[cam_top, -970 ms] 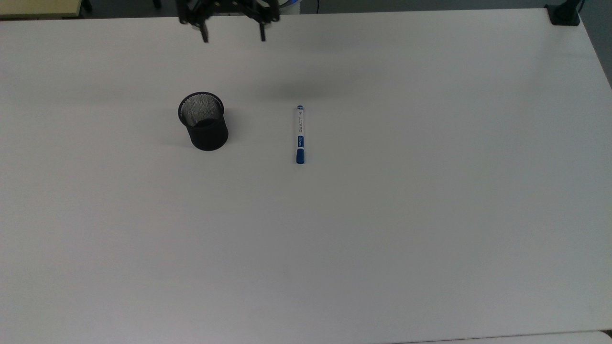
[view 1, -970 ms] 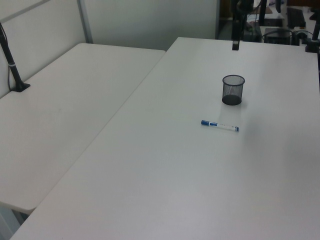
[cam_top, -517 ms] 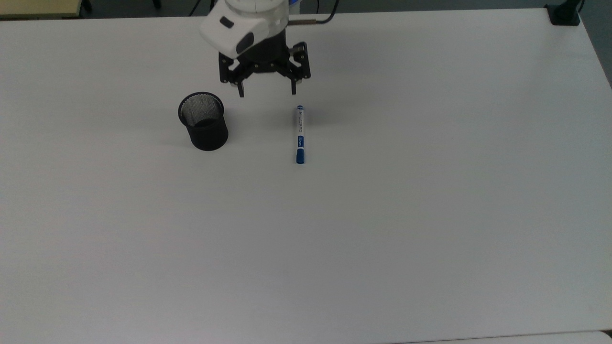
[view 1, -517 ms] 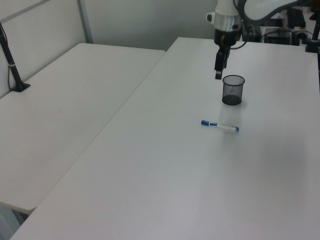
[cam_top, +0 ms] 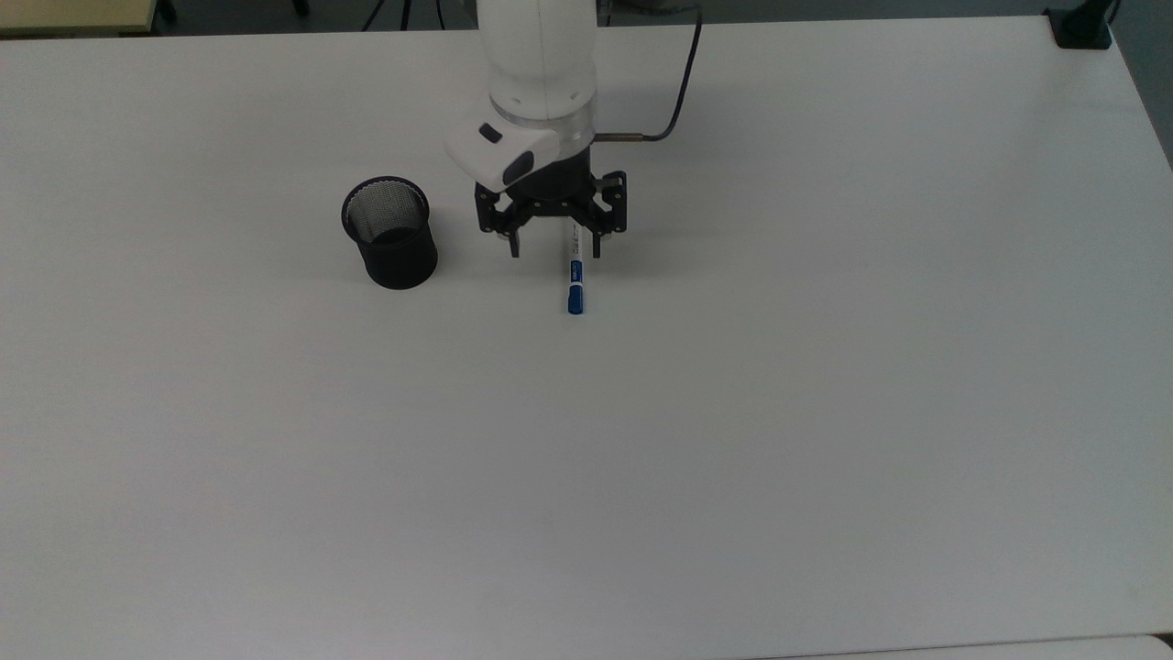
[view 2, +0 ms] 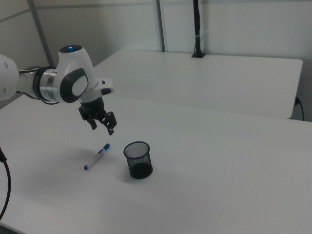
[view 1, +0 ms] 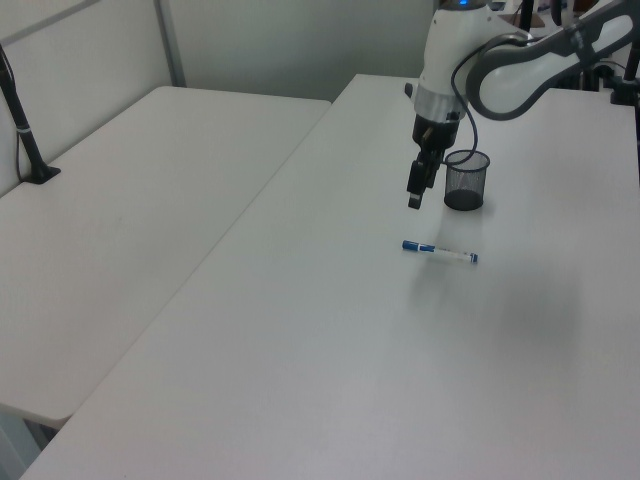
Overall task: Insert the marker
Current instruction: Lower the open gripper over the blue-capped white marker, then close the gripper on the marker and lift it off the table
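I have the gripper (cam_top: pixel 554 247) hanging above the counter (cam_top: pixel 825 412) with its jaws spread wide and nothing between them, the 2 fingers pointing down over the marker (cam_top: pixel 575 275), which lies flat on the counter just beside the black mesh cup (cam_top: pixel 389 234), on the top view's right of it and not touching it. In the top view the jaws straddle the barrel's far half, while the blue cap end sticks out toward the camera; in the right view the gripper (view 2: pixel 101 123) sits clearly above the marker (view 2: pixel 96 156), so I judge there is some descent left before any contact. I expect the marker to be light and stiff, with a smooth round plastic barrel that can roll sideways or squirt out if 1 finger touches first, so I want both fingers closing square across it. I would take it near the middle of the white barrel, close to the blue label band, so it does not tip once lifted. The cup (view 1: pixel 466 180) looks light too and its mouth is not wide, so I judge the marker must be swung upright and lowered in gently, or it may knock the cup over.
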You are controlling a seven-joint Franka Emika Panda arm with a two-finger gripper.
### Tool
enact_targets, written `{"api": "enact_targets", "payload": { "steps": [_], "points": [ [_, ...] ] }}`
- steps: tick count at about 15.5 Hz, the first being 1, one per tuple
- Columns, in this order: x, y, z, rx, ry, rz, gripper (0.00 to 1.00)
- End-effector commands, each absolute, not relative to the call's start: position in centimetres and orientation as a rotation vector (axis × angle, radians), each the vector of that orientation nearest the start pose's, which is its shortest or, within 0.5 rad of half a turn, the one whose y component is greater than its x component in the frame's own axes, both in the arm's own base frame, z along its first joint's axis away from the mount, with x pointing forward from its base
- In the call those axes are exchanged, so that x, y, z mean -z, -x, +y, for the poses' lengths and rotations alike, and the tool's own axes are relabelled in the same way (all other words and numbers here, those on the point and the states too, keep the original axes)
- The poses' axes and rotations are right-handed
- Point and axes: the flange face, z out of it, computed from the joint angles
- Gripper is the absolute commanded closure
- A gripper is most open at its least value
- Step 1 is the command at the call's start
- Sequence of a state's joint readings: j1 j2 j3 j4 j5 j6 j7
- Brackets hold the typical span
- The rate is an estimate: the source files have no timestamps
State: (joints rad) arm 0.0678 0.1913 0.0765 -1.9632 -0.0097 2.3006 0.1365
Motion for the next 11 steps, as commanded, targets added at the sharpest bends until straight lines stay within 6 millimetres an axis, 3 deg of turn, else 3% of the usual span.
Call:
{"api": "enact_targets", "payload": {
  "steps": [1,3,6,11],
  "points": [
    [-36.8,-60.3,10.6,0.217,3.108,0.039,0.20],
    [-34.8,-60.5,11.9,0.203,3.109,0.030,0.32],
    [-33.4,-60.5,12.1,0.188,3.128,0.016,0.49],
    [-31.3,-61.2,12.4,0.228,3.140,-0.009,0.51]
  ]
}}
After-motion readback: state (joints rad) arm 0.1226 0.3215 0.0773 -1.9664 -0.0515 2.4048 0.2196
